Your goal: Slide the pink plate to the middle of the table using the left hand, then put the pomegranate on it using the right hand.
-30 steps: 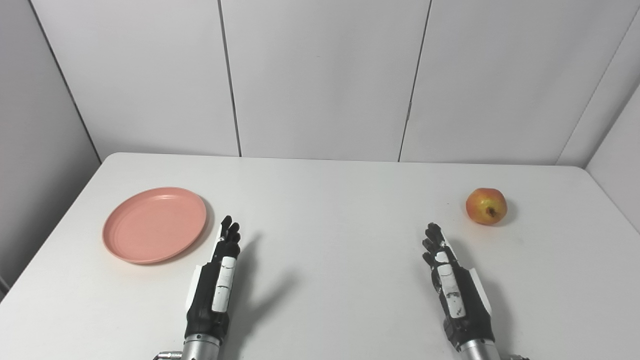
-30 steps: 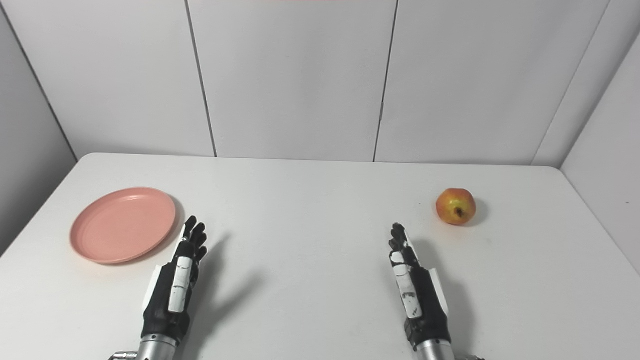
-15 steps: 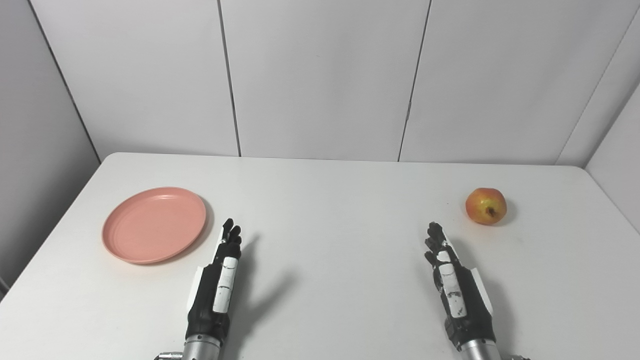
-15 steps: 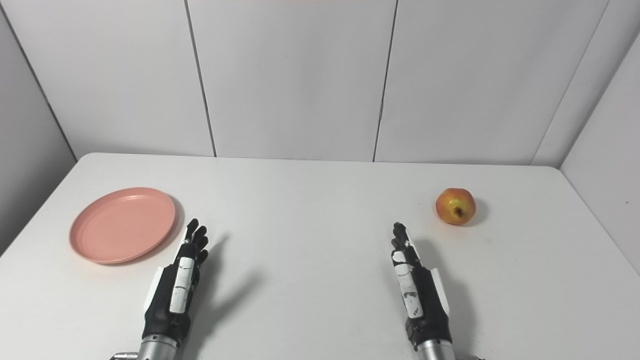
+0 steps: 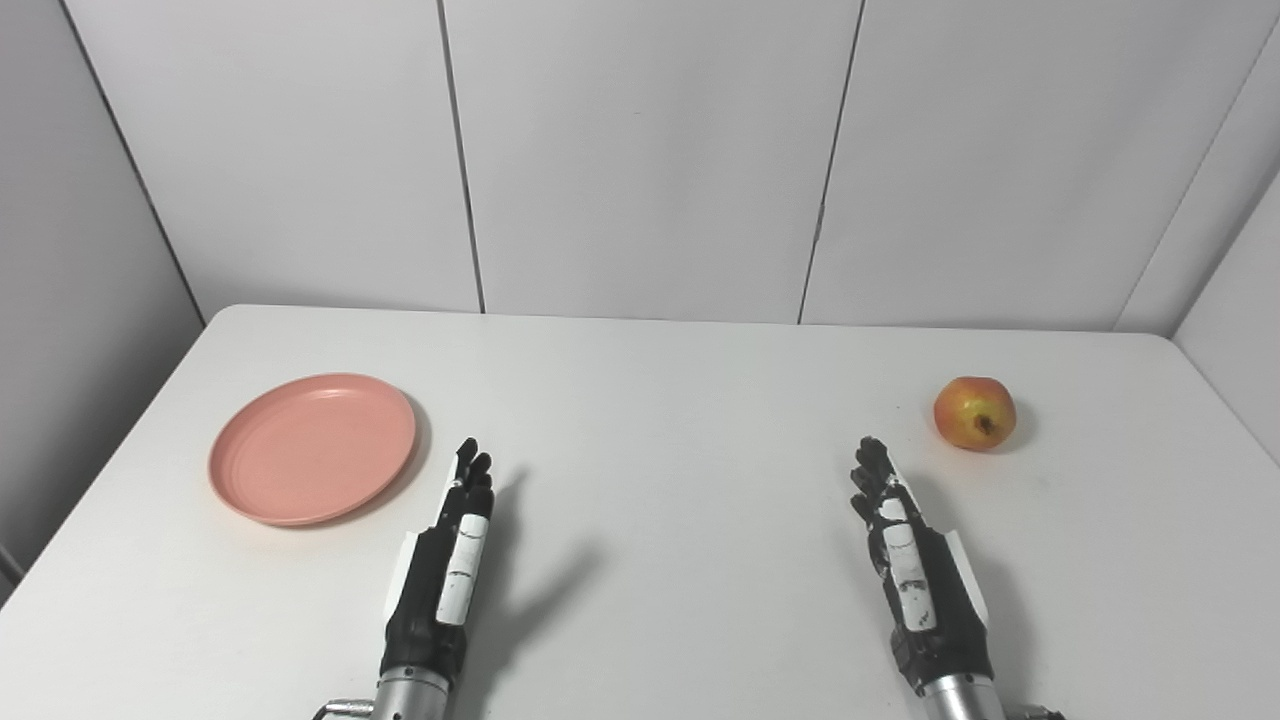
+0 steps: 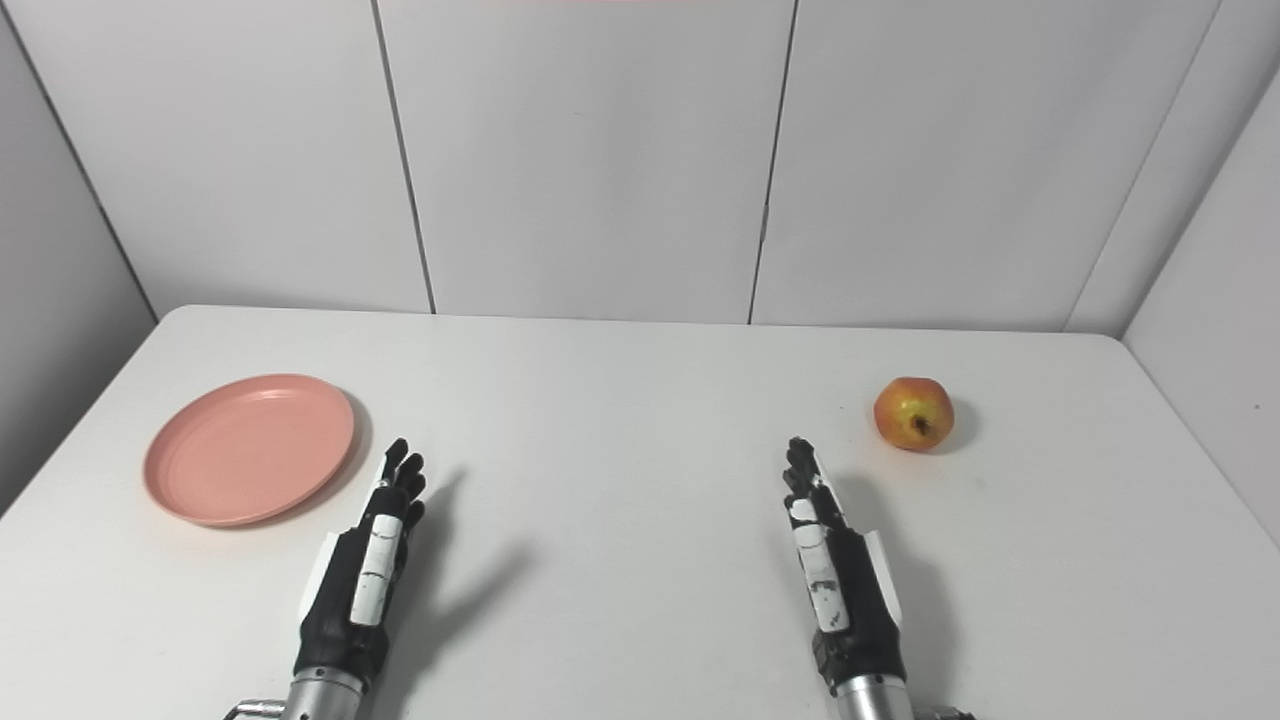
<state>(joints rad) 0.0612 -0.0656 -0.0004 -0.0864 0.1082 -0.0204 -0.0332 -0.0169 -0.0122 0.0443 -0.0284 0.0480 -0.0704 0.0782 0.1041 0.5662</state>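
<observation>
Pink plate (image 5: pixel 312 448): flat on counter (image 5: pixel 660 400), far left, not yet moved to middle. Left hand (image 5: pixel 447 570): near side, just right of plate, apart from rim; fingers (image 5: pixel 473 470) extended, spread slightly, holding nothing. Step in hand, judged: reach plate. Advised: lay fingertips on plate's left rim, press lightly, push rightward, keep plate flat. Pomegranate (image 5: pixel 975 413): far right, untouched. Right hand (image 5: pixel 915 575): empty, fingers straight, near pomegranate, waiting.

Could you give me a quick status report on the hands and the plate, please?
Left hand and right hand open, empty. Pink plate at table's left, untouched. Pomegranate far right. Nothing in the way.
</observation>
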